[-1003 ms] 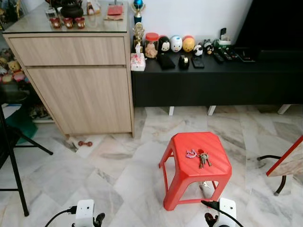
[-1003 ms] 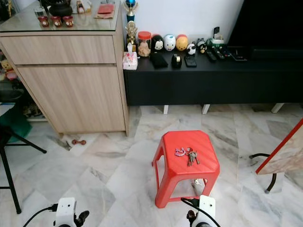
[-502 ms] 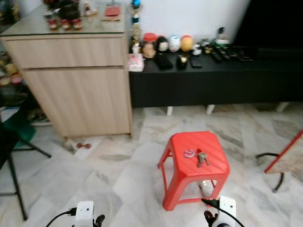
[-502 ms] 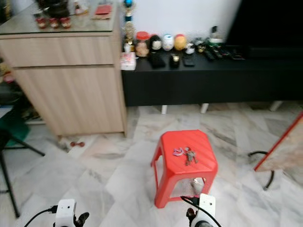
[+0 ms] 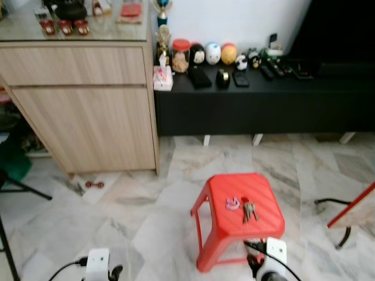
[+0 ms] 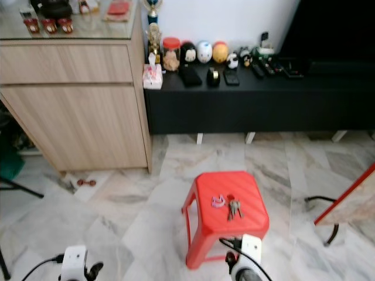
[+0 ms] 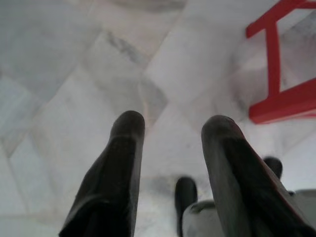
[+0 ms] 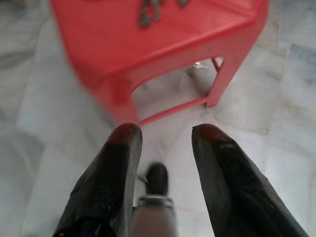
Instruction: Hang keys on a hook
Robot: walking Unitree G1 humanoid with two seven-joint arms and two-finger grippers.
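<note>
Marble floor tiles (image 5: 135,216), pale with grey veins, spread across the room I am watching through the head camera. At far left stands a light wooden cabinet (image 5: 88,105) with a glass top carrying small red cups (image 5: 64,27), and a small red dumbbell-shaped object (image 5: 94,185) lies on the floor at its foot. To the right of the cabinet runs a long low black console (image 5: 263,102), its top lined with a pink tissue box (image 5: 162,78), a red-lidded jar (image 5: 180,55), round toy figures (image 5: 214,54) and several remote controls (image 5: 284,69). Nearer to me, right of centre, sits a red plastic stool (image 5: 237,219); the bunch of metal keys (image 5: 249,211) lies flat on its seat, just beside a small pink charm (image 5: 233,204). At the far right edge I see a red-edged board (image 5: 354,205) leaning above a curved black chair leg (image 5: 331,202). My left gripper (image 7: 170,126) hangs low over bare marble, its two black fingers (image 7: 123,163) spread apart and holding nothing, with a leg of the stool off to one side. My right gripper (image 8: 163,131) hangs in front of the stool, fingers likewise parted and empty, the keys well beyond its tips on the seat.
</note>
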